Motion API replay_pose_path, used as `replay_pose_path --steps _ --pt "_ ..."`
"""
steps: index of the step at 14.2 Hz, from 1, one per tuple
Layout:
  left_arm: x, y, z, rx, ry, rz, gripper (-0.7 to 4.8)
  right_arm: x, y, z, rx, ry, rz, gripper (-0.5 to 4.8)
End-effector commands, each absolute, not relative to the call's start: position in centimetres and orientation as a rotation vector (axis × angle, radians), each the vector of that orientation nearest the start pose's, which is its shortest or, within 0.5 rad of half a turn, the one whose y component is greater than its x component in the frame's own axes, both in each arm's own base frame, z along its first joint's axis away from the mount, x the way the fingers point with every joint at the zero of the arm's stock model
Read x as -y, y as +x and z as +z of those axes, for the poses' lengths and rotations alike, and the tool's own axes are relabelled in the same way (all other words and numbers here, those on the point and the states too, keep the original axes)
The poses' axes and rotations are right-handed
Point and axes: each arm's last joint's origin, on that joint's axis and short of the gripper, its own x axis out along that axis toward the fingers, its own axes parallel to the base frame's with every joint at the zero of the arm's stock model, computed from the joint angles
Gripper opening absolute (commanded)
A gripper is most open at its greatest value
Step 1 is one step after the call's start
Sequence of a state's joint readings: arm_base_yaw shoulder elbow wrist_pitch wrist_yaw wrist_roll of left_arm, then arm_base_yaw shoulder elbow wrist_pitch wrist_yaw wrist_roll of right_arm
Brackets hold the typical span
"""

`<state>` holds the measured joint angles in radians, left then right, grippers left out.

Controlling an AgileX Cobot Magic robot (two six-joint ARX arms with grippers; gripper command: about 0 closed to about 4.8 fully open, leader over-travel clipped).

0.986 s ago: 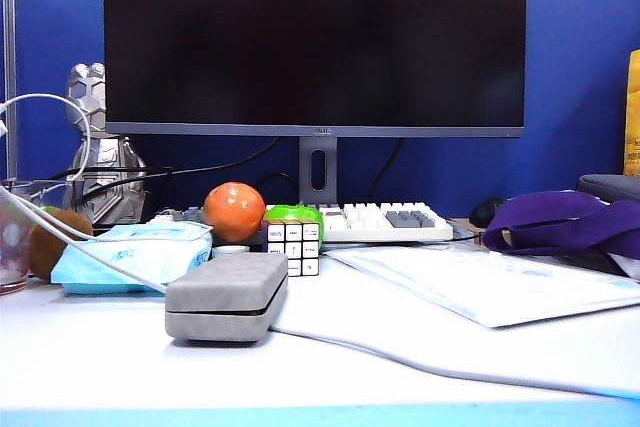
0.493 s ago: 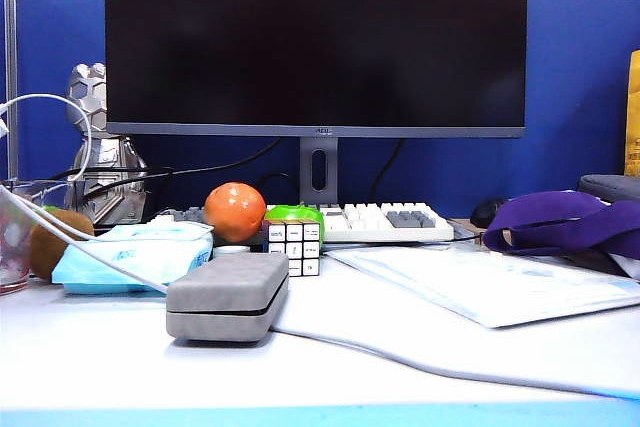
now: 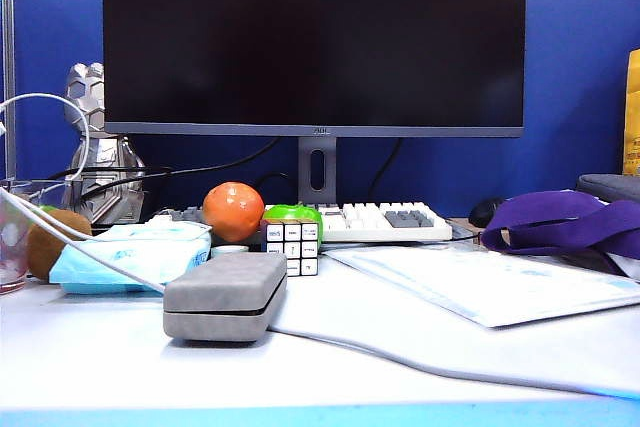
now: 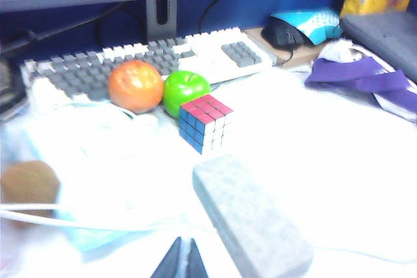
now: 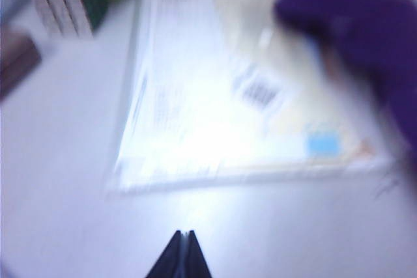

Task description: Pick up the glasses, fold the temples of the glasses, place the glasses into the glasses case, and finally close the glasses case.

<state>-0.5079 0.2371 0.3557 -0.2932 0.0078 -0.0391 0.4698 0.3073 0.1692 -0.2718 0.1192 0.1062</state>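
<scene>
The glasses case (image 3: 225,295) lies shut on the white table, grey and oblong, left of the middle. The left wrist view shows the case (image 4: 251,216) lying slantwise, close beside my left gripper (image 4: 184,247), which hangs over the table with its jaws shut and nothing between them. My right gripper (image 5: 184,235) is also shut and empty, over bare table in front of a clear document sleeve (image 5: 228,96); that view is blurred. The glasses and their temples are out of view. Neither gripper shows in the exterior view.
Behind the case stand a puzzle cube (image 3: 293,249), an orange (image 3: 233,211), a green apple (image 3: 293,214), a keyboard (image 3: 385,220) and a monitor (image 3: 315,42). A light blue packet (image 3: 130,252), a kiwi (image 3: 55,242) and a white cable (image 3: 60,232) lie left. A purple cloth (image 3: 560,222) lies right.
</scene>
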Motion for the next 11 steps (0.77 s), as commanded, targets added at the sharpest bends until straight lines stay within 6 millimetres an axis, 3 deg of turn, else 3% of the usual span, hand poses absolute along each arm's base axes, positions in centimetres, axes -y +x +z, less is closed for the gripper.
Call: replay_pose_path --steps 1,4,6,7,9,11 --pt "5.2 9.2 20.9 -0.166 -0.093 -0.517 -0.05 -4.6 9.6 16.2 -0.453 -0.011 0.334 -0.05" --pt "5.4 9.7 17.2 -0.16 -0.115 -0.496 -0.05 -4.5 9.5 16.0 -0.481 -0.02 0.332 -0.05" --pt "4.9 9.9 16.3 -0.122 -0.12 -0.414 -0.05 -4.5 9.5 16.0 -0.48 -0.02 0.332 -0.05" --pt "4.3 9.9 15.9 -0.119 -0.125 -0.375 -0.05 -4.5 9.5 16.0 -0.479 -0.021 0.323 -0.05" --pt "1.6 9.9 15.4 -0.133 -0.113 -0.129 -0.05 -4.5 9.5 16.0 -0.479 -0.021 0.324 -0.05" --pt "0.6 9.6 14.9 -0.173 0.039 -0.03 -0.05 -4.5 9.6 16.0 -0.479 -0.021 0.323 -0.05"
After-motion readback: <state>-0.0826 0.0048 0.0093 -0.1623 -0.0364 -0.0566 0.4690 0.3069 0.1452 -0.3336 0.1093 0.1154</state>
